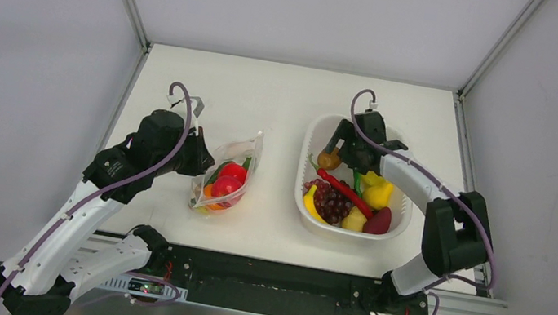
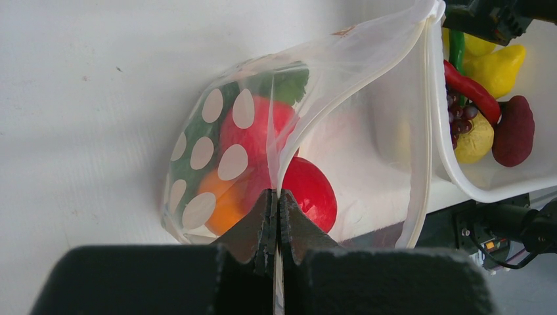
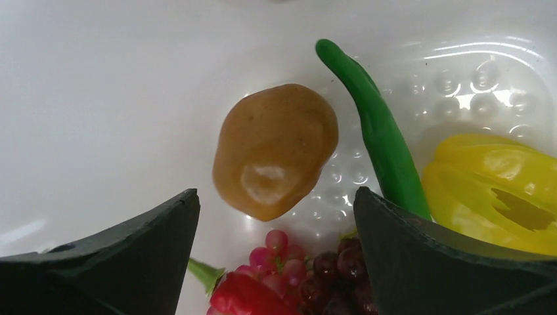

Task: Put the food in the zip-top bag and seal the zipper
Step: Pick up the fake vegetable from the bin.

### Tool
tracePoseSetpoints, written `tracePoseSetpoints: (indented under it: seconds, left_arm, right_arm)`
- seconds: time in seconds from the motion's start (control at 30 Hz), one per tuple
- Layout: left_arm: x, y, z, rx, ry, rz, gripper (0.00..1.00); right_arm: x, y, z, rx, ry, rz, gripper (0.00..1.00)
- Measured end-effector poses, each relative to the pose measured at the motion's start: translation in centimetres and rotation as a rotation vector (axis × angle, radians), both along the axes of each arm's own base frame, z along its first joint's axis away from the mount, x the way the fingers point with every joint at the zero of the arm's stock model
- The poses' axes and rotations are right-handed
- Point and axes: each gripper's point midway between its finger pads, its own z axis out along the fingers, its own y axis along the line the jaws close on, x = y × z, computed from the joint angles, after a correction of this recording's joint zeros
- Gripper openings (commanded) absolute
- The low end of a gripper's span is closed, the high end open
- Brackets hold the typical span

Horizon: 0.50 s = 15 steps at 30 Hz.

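Looks like the filling step, nowhere near sealing yet. Pinching one lip of the bag (image 2: pixel 355 79) with the left hand (image 2: pixel 276 205), clamped right down on the film and propping the mouth open toward the basket (image 1: pixel 312 142). Lying on the worktop (image 1: pixel 187 87) just left of the basket, with red (image 2: pixel 309 190), orange and green food already inside and the zipper (image 2: pixel 423 131) gaping.

Hovering the right hand (image 3: pixel 274 200) inside the basket's far-left corner, spread wide, gripping nothing, straddling a brown piece (image 3: pixel 276 151) without visibly touching it. Plenty more lying in the basket: grapes, red chilli, yellow bits, a green pod.

Next up, probably: drop a bit lower, close on the brown one, lift clear of the rim, carry left to the bag's mouth. Glossy and rounded, so likely to squirt out of a sloppy grip.
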Motion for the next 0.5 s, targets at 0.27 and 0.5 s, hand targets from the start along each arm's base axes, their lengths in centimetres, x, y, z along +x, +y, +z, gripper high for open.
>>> tracePoseSetpoints:
  seconds: [0.27, 0.5]
  left_arm:
    - [0.0, 0.0, 0.0, 0.0, 0.0, 0.0, 0.0]
    - [0.0, 0.0, 0.0, 0.0, 0.0, 0.0, 0.0]
  right_arm:
    - [0.9, 0.2, -4.1, -0.004, 0.067, -0.078, 0.63]
    - [1.4, 0.7, -4.3, 0.029, 0.05, -0.093, 0.45]
